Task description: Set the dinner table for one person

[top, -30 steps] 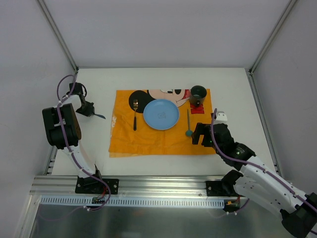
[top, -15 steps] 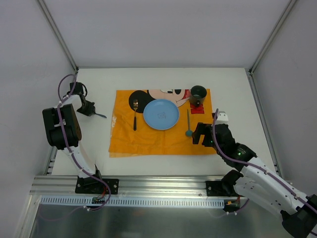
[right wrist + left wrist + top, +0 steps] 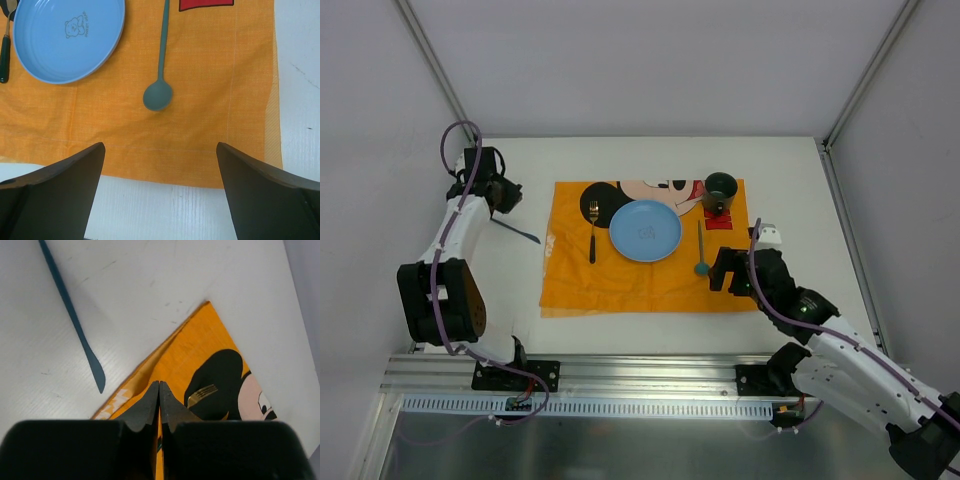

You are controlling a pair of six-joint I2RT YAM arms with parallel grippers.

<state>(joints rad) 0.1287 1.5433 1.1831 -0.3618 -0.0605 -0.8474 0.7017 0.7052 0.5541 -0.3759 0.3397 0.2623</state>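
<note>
Plate, fork, spoon and cup are laid on the placemat. A blue knife, ahead of the empty, pinched-together left end effector, seemingly remains to be placed. The right end effector is held wide and empty. The worktop lies beneath both.

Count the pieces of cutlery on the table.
3: a fork on the placemat left of the plate, a spoon right of it, a blue knife on the table left of the placemat.
</note>
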